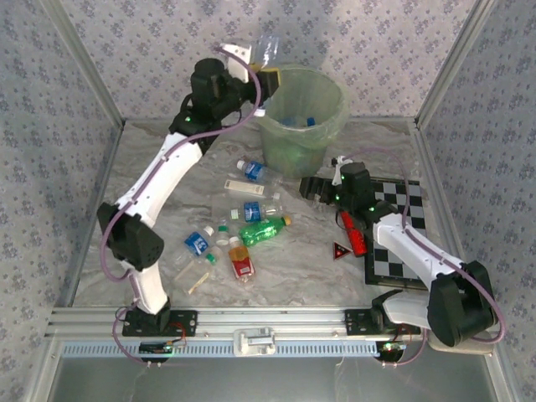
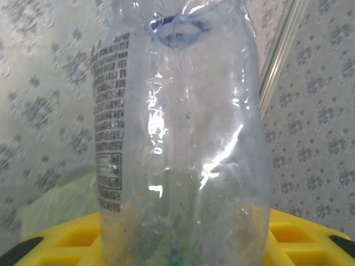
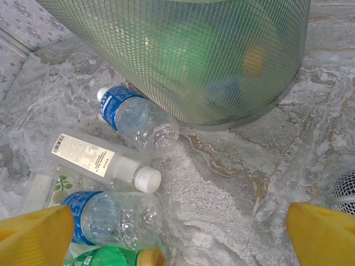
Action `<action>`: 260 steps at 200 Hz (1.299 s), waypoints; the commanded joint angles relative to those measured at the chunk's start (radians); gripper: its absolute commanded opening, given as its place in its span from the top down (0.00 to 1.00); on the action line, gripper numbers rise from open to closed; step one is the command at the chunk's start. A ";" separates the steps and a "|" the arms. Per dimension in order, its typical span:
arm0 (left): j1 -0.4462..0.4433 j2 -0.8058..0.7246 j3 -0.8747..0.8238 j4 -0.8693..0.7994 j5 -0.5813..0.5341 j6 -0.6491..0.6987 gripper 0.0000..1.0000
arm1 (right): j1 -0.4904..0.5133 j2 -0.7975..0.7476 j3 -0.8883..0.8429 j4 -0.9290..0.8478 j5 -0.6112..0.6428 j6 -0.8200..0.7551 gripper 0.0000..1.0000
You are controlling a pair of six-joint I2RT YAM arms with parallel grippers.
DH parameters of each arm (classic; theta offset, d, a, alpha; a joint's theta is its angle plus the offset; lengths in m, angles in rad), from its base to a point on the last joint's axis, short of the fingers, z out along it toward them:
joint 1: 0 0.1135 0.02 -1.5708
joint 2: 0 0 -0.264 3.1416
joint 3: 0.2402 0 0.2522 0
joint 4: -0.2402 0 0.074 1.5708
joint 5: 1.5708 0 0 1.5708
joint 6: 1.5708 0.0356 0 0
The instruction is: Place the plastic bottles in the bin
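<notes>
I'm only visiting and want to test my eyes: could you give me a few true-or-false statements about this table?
1. The left end effector grips a clear bottle up by the rim of the bin. True.
2. The right end effector is clamped on the green bottle. False: its jaws are wide open and empty, and the green bottle lies on the table.
3. The bin lies tipped on its side. False: it stands upright.
4. Some bottles lie inside the bin. True.
5. A checkerboard lies on the table's right side. True.
</notes>
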 commanded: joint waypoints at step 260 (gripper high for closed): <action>-0.108 0.510 0.764 -0.429 0.070 0.102 0.00 | 0.015 -0.050 -0.034 0.022 -0.029 0.034 0.00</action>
